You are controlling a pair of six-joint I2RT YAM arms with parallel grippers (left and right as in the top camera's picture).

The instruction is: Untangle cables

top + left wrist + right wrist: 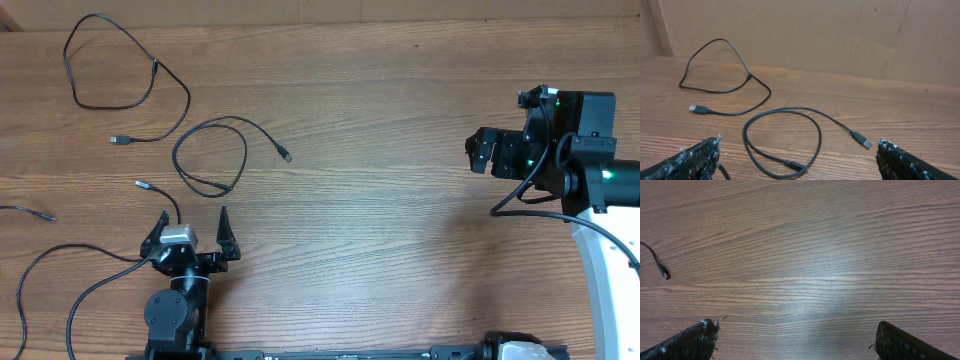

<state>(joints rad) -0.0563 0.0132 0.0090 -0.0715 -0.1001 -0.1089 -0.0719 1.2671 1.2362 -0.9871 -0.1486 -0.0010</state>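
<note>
The desk (380,220) was brown wood with a strong grain running side to side, and a plain sheet of cardboard (815,35) stood along its far edge.

All the cables lay on the left half. The far cable (748,76) made a big loop near the back corner, crossed itself, then swept round to a plug pointing left. The near cable (858,137) sat just in front of the left hand (193,215), curled in one loose ring with its silver-tipped plug out to the right. The two did not touch. A third cable (141,184) had its plug just left of that ring, and its cord curved down towards the left hand's left finger; I could not tell whether it touched. A fourth cable (42,215) showed only its plug end at the desk's left edge.

The left hand was raised well above the desk at the near edge, aimed at the back wall, its fingers spread wide with nothing between them.

The right hand (796,326) was well apart from all of this, out over bare wood on the right side. Its fingers were spread wide too and held nothing. The right arm (590,180) reached in from the right edge with green lights showing on it. In the right wrist view a lone plug (663,273) lay far off to the left; I could not tell which cable it belonged to.
</note>
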